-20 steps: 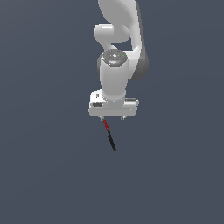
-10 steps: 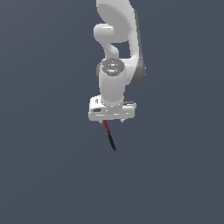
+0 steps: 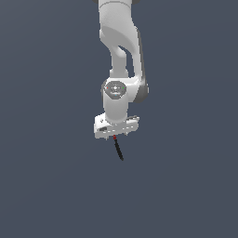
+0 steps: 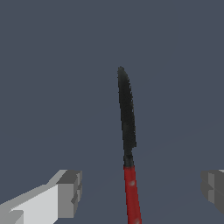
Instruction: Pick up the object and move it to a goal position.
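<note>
Your arm (image 3: 122,51) comes down from the top of the exterior view, its white links stacked nearly vertically, with a round joint cap (image 3: 114,89) facing the camera just above the wrist. The hand hangs straight down and the gripper (image 3: 115,136) points at the ground. In the wrist view you can see the two grey fingertips (image 4: 70,194) standing well apart, one at each side of the picture, with a wide gap between them. In the exterior view the fingers are too small to make out.
</note>
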Controlling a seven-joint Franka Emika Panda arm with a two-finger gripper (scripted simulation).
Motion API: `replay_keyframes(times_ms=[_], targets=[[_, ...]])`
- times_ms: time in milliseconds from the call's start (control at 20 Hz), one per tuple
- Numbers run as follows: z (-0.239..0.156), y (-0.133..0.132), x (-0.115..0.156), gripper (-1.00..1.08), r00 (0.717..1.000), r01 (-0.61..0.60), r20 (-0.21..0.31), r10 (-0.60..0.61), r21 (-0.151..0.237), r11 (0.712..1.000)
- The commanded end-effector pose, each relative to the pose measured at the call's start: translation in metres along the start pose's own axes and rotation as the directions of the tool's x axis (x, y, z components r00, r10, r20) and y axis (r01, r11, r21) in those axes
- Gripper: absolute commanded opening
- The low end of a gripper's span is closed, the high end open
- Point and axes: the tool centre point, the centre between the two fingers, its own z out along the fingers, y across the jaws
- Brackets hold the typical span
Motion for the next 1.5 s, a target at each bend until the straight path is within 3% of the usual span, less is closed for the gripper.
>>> replay_keyframes(times_ms=[0, 1350, 1400, 1450], targets=[[0.012, 0.001, -0.001, 1.00, 0.999, 0.033, -0.002, -0.033, 0.002, 0.999], [0.078, 0.003, -0.003, 1.00, 0.997, 0.073, -0.003, -0.073, 0.006, 0.997], [0.078, 0.003, -0.003, -1.00, 0.997, 0.073, -0.003, -0.073, 0.006, 0.997], [0.078, 0.003, -0.003, -1.00, 0.997, 0.073, -0.003, -0.073, 0.006, 0.997]])
